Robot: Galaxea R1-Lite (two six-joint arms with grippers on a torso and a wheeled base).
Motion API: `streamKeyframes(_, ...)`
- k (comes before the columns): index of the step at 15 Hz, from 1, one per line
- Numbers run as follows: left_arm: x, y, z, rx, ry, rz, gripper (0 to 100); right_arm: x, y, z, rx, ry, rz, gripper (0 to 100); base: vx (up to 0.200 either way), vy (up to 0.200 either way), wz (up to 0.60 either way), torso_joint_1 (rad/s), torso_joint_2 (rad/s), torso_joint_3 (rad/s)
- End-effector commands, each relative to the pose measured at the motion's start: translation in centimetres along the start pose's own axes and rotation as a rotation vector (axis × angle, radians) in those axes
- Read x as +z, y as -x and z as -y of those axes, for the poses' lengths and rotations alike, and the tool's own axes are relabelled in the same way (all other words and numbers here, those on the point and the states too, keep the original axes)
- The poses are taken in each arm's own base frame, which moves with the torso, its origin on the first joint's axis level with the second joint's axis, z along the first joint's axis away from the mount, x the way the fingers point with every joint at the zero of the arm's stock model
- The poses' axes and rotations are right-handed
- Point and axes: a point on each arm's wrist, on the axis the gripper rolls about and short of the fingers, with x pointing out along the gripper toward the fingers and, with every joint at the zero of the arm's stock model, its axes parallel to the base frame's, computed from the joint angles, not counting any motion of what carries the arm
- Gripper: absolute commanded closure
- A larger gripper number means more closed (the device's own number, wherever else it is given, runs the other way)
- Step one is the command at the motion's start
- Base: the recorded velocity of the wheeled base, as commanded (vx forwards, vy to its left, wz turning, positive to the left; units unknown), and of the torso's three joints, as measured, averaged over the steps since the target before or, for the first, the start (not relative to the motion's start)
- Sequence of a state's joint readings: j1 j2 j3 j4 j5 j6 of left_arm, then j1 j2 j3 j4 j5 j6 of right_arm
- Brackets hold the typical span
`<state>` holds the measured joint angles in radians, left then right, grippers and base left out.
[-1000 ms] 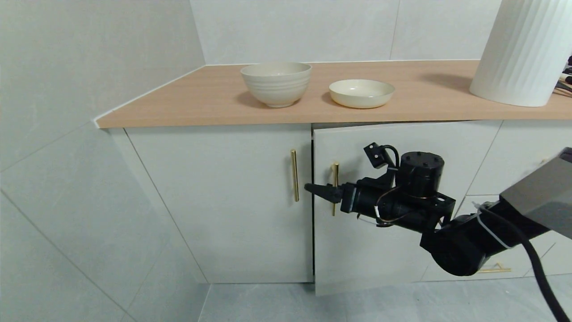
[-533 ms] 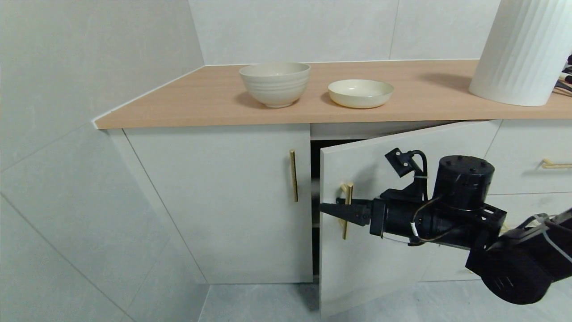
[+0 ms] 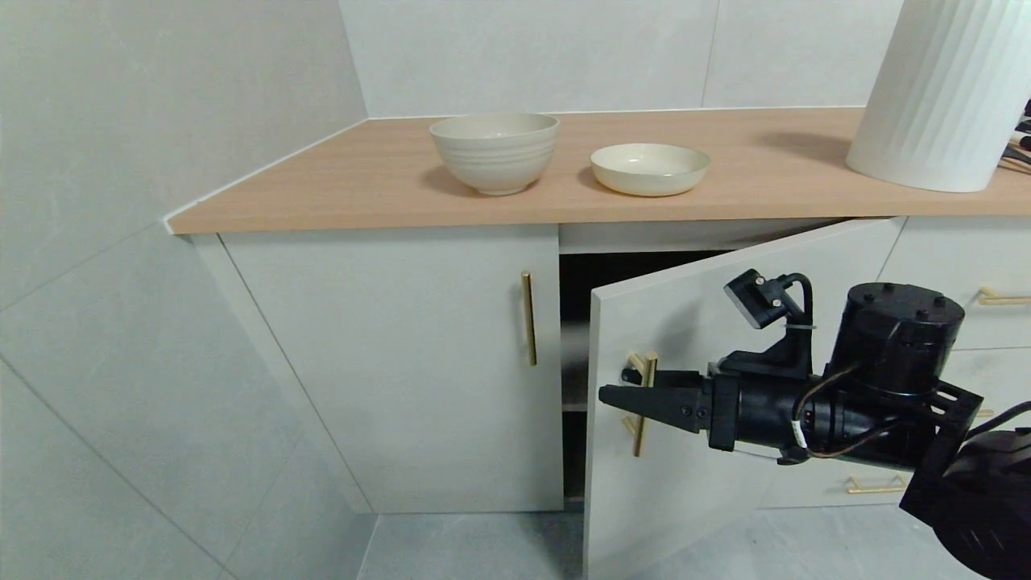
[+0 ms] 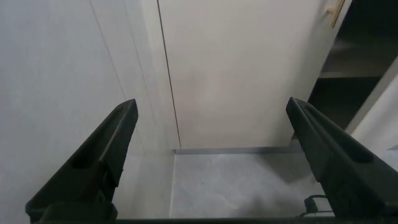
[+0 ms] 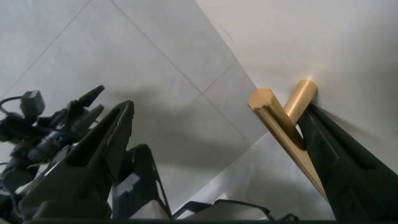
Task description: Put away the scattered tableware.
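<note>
A ribbed cream bowl (image 3: 494,151) and a shallow cream dish (image 3: 651,167) stand side by side on the wooden counter (image 3: 362,185). Below them the right cabinet door (image 3: 685,467) stands partly open, showing a dark interior (image 3: 573,338). My right gripper (image 3: 616,388) is open at the door's gold handle (image 3: 642,403). In the right wrist view the handle (image 5: 283,134) lies between the spread fingers, against one finger (image 5: 342,162). My left gripper (image 4: 211,107) hangs open and holds nothing, low in front of the shut left door (image 4: 236,74).
A tall white ribbed container (image 3: 942,89) stands at the counter's right end. The shut left door has its own gold handle (image 3: 527,318). Drawers with gold pulls (image 3: 1003,296) sit right of the open door. A tiled wall (image 3: 121,242) bounds the left side.
The right cabinet door has swung further open. My right gripper has moved back to the right along with the handle.
</note>
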<state>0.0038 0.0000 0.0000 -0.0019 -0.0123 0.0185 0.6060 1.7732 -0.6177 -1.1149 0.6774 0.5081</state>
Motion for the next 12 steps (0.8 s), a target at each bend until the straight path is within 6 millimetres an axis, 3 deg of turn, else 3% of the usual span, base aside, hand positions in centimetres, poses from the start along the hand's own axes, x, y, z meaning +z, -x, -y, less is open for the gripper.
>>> streamKeyframes(1,0.1,0.0,0.0,-0.011,-0.005,0.003,0,0.2,0.3,-0.4,0.007,0.01,0.008,0,0.0,0.0,0.0,0.0,0.0,0.0)
streamKeyframes(6,3.4,1.0,0.5,-0.263,-0.002,0.029,0,0.1,0.2,-0.2,0.004,0.008,0.004,0,0.0,0.0,0.0,0.0,0.0,0.0)
streamKeyframes(7,5.4,0.6,0.8,-0.404,0.008,-0.018,0,0.1,0.2,-0.3,0.006,0.01,0.004,0,0.0,0.0,0.0,0.0,0.0,0.0)
streamKeyframes(9,8.2,-0.5,1.0,-0.564,0.023,-0.056,0,0.1,0.2,-0.3,0.006,0.01,0.004,0,0.0,0.0,0.0,0.0,0.0,0.0)
streamKeyframes(12,12.7,-4.6,1.1,-0.693,0.069,-0.171,0,0.1,0.2,-0.3,0.006,0.01,0.004,0,0.0,0.0,0.0,0.0,0.0,0.0)
